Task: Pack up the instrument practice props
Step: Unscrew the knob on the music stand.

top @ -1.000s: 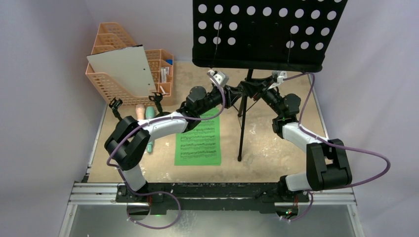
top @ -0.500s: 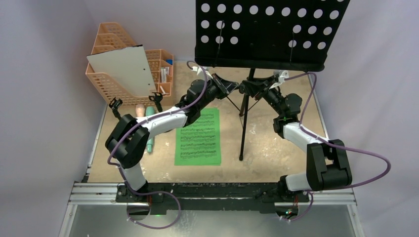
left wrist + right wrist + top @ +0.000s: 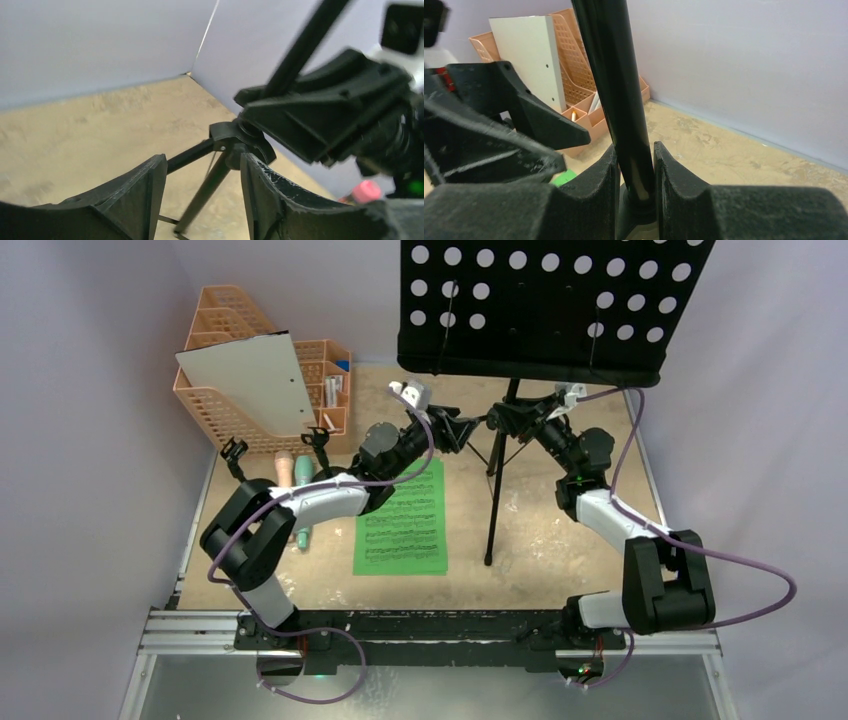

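Right gripper [image 3: 635,155] clenched on stand pole [image 3: 611,75]; left gripper [image 3: 202,172] released near tripod hub [image 3: 235,137]. Orange organizer [image 3: 215,405] holds grey-white board [image 3: 250,380].

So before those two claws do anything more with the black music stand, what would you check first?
1. Right claw clamped on the pole: ok, its fingers press both sides.
2. Left claw open: ok, there is a wide gap.
3. Left claw lined up with the tripod hub: ok, the hub sits just ahead of the gap, untouched.
4. Room between the two claws: cannot tell, they look very close.
5. Green sheet clear of the tripod leg: ok, it lies beside the leg, apart from it.
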You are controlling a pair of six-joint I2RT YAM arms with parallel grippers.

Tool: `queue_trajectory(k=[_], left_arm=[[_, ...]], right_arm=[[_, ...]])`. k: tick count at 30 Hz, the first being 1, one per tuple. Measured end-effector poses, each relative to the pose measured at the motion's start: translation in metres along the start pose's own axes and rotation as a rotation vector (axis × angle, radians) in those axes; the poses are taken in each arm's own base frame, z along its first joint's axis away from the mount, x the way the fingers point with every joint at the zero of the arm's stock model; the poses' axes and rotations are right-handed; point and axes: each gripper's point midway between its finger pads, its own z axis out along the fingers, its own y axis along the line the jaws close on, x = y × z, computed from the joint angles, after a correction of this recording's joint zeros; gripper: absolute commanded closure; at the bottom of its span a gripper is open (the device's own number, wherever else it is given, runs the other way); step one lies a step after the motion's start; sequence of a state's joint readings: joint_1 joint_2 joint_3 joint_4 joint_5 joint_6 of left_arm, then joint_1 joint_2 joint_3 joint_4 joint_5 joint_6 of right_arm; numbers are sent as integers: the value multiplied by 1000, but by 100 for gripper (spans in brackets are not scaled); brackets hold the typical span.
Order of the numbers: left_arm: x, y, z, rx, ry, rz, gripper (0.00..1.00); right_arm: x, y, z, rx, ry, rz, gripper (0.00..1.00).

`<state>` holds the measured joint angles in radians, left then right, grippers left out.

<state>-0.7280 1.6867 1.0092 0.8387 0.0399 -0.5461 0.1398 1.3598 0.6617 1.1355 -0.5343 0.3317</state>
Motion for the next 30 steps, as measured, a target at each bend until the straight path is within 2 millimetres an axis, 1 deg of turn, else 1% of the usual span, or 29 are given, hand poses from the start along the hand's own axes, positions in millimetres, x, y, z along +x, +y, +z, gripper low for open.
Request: queue_trajectory(k=[2,5,9,12,15,18,21,26,30], left_arm=[[0,-6,-4,73,-22,175,37],[5,-18,-8,165,-38,408,37],[7,-37,-7,274,-87,661,40],[11,-38,-5,320,-116,820,40],[23,-33,-3,356,-107,968,42],[34,-27,-2,386,-83,1098,44],[39,-23,0,402,-70,1214,44],[36,-24,6,411,-83,1354,47],[32,-29,14,415,-108,1420,50]], right_arm=[[0,0,0,0,3,2,100],[0,0,1,-1,17,5,100],[0,0,0,0,28,6,100],[0,1,0,1,38,7,100],[0,1,0,0,47,5,100],[-1,1,0,0,53,3,100],[-1,2,-1,2,58,1,100],[-1,2,-1,1,58,1,100],[0,2,-2,-3,59,0,100]])
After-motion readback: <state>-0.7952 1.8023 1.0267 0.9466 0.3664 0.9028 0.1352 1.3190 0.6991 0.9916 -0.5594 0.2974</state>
